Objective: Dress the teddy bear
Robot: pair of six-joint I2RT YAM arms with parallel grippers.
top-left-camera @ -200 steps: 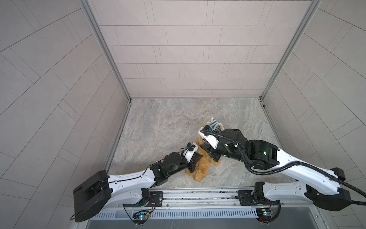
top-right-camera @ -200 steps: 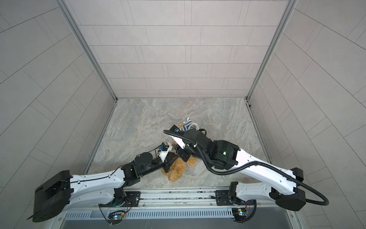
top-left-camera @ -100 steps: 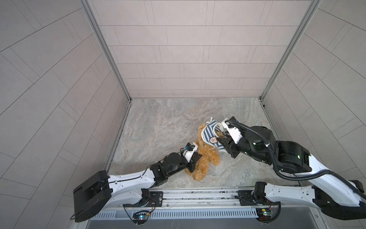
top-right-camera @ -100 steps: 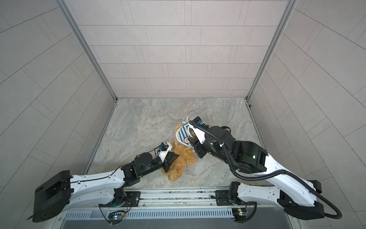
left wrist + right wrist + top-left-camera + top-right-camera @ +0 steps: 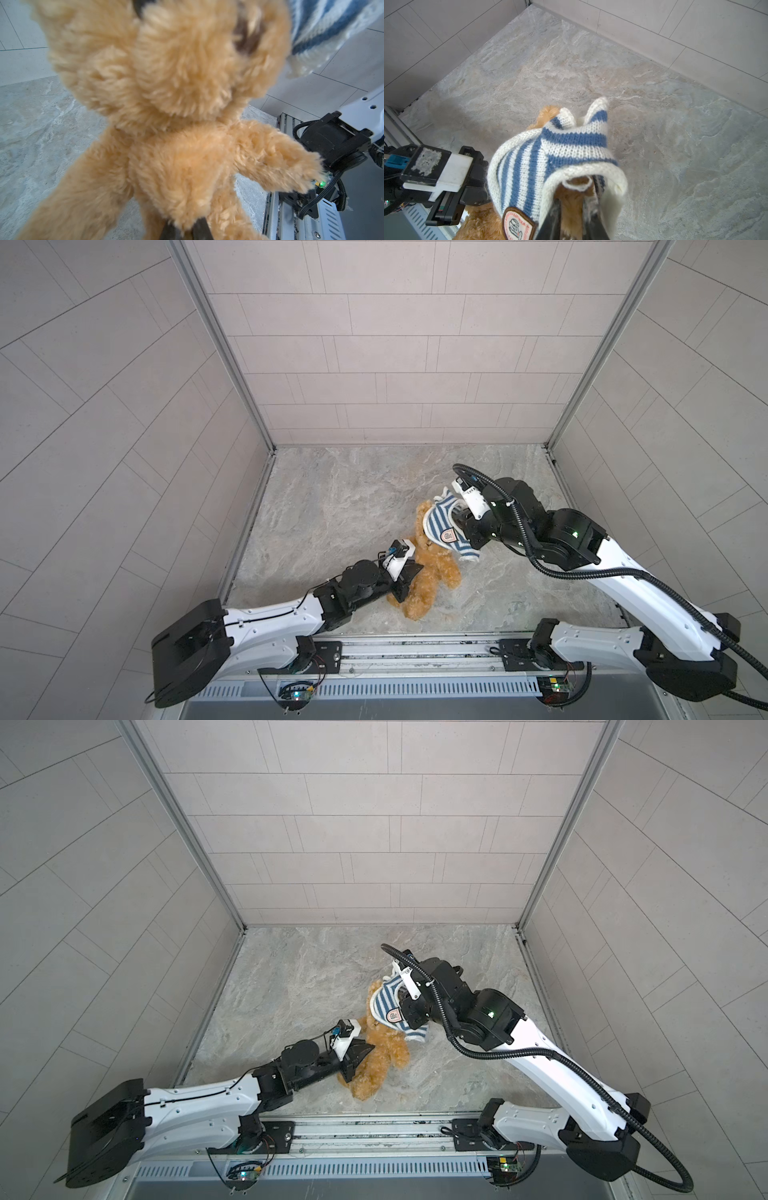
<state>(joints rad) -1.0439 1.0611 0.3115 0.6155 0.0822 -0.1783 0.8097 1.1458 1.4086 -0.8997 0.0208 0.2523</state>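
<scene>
Small fluffy golden-brown teddy bear (image 5: 432, 572) lies near the grey marbled bench's (image 5: 353, 497) front edge, lower body pinched by the left claw (image 5: 409, 583), probably as an anchor. Blue-and-white striped knitted shirt (image 5: 442, 526) caps its head; the right claw (image 5: 575, 193) sits in the hem, and I cannot tell whether it grips.

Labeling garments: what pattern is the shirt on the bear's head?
The shirt is blue-and-white striped knit, shown best in the right wrist view.
</scene>
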